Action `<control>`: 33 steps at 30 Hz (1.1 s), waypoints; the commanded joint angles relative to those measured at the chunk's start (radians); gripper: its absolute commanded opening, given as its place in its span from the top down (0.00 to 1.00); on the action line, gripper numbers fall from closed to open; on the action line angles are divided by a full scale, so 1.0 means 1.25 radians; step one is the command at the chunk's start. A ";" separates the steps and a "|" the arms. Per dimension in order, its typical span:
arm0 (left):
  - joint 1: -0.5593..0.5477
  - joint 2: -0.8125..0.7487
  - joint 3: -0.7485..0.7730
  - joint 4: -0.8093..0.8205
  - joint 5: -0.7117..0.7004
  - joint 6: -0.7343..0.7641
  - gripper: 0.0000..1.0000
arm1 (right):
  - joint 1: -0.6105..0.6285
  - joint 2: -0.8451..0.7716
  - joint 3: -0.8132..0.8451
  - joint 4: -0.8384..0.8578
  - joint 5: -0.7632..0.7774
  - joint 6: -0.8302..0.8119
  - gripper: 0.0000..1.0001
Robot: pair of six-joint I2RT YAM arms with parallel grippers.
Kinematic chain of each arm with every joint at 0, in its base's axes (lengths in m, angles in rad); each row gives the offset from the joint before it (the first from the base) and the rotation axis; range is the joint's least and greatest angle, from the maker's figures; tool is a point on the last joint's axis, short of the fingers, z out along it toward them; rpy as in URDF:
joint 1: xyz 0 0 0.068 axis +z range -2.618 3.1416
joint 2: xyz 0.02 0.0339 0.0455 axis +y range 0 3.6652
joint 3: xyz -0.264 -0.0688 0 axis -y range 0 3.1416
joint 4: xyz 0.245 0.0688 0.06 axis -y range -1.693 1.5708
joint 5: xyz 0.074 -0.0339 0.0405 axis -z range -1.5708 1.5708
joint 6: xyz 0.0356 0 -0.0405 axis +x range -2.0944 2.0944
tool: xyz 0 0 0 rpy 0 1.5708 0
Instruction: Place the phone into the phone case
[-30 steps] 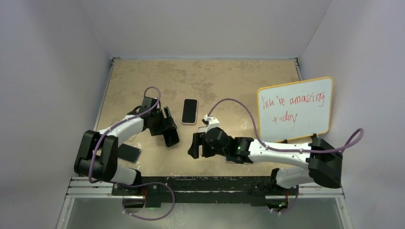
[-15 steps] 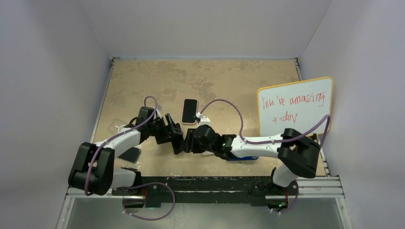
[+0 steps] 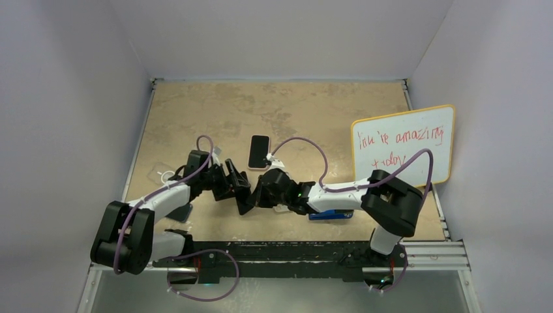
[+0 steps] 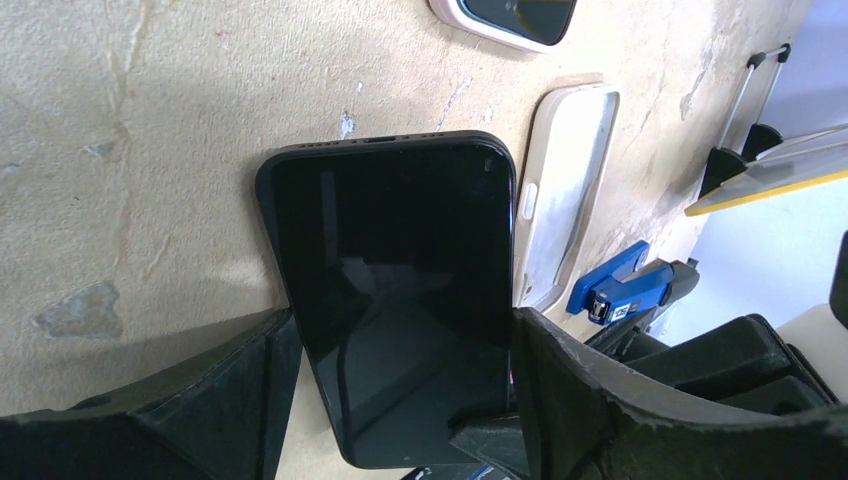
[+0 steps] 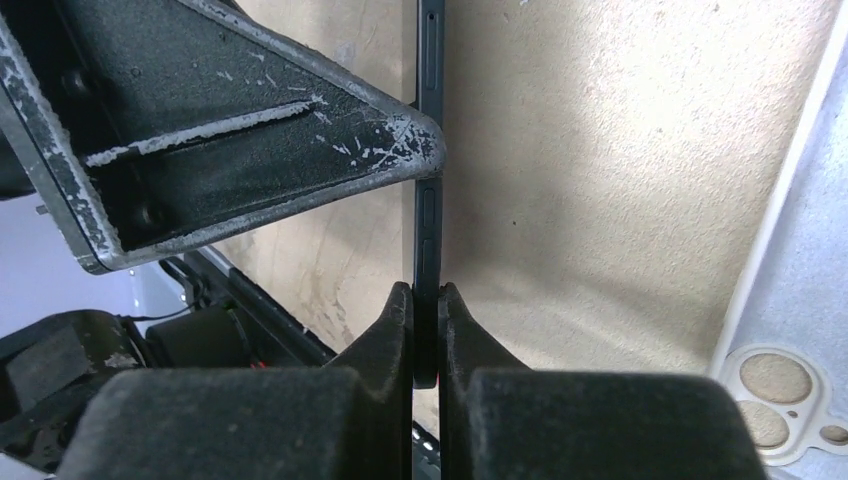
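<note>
Your right arm has folded in leftward over the last second, so the right pincer (image 5: 427,310) now meets the left pincer (image 4: 400,345) low over the near part of the table (image 3: 195,111). Closest in, both have hold of the phone (image 4: 395,290). The left pincer's fingers (image 4: 250,390) are spread to its width and press on its two long edges. The right pincer is almost closed, nipping the thin body front and back close to one end. Just beyond the left pincer's right finger lies the phone case (image 4: 565,190), pale and flat on the table beside the phone; I cannot tell whether its open side faces up. Farther ahead of that pincer sits a second handset with a pink rim (image 4: 505,15). Off to its right are a blue clamp (image 4: 610,295) and the whiteboard (image 3: 402,147). The danger, as I judge it, is the double hold. If you move either arm before the other lets go, the phone may twist. The right pincer's narrow purchase would likely slip first, dropping it short of the case.
</note>
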 commanded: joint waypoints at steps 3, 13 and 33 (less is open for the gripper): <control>-0.003 -0.020 -0.013 -0.056 0.019 0.008 0.29 | -0.002 -0.036 -0.021 0.073 -0.011 -0.010 1.00; -0.003 -0.133 0.100 -0.166 -0.013 0.076 0.01 | -0.005 -0.165 -0.100 0.063 -0.009 -0.066 1.00; -0.026 -0.103 0.079 -0.016 0.094 0.074 0.19 | -0.129 -0.496 -0.246 -0.212 0.030 -0.048 1.00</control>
